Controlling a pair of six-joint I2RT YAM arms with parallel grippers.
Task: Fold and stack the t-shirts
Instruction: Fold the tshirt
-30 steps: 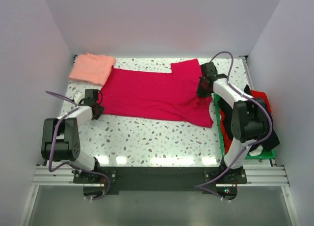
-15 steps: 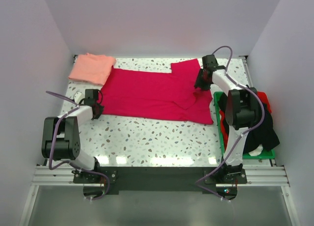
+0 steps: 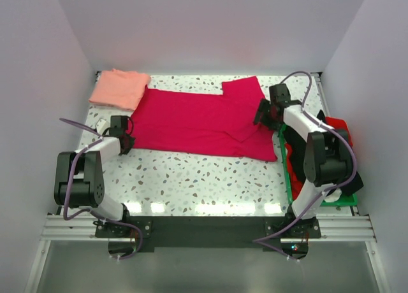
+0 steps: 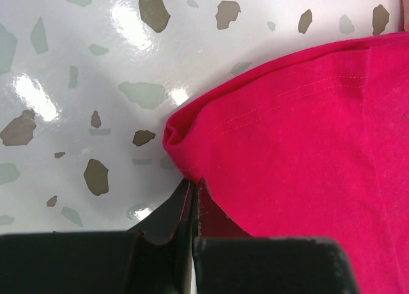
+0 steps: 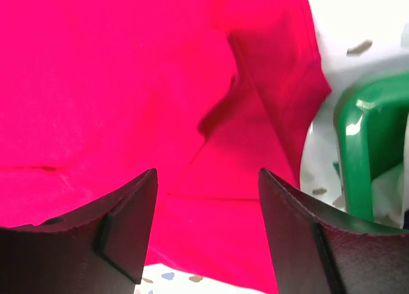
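- Top external view: my crimson shirt (image 3: 197,121) lies spread flat across the middle of the tabletop (image 3: 210,178), its length running from the left edge towards the right edge.
- The salmon shirt (image 3: 119,88) sits folded in the far left corner, just beside the crimson shirt.
- My left pincer (image 4: 193,186) is pressed together, pinching the hem at the crimson shirt's near left corner.
- My right pincer (image 5: 208,179) is spread wide above the crimson shirt's rumpled right end, near the green tray (image 5: 358,134).

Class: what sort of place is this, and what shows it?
Probably a robotics lab test cell: white walls box in a speckled table, left arm and right arm mounted at its near edge, a crimson t-shirt spread between them.
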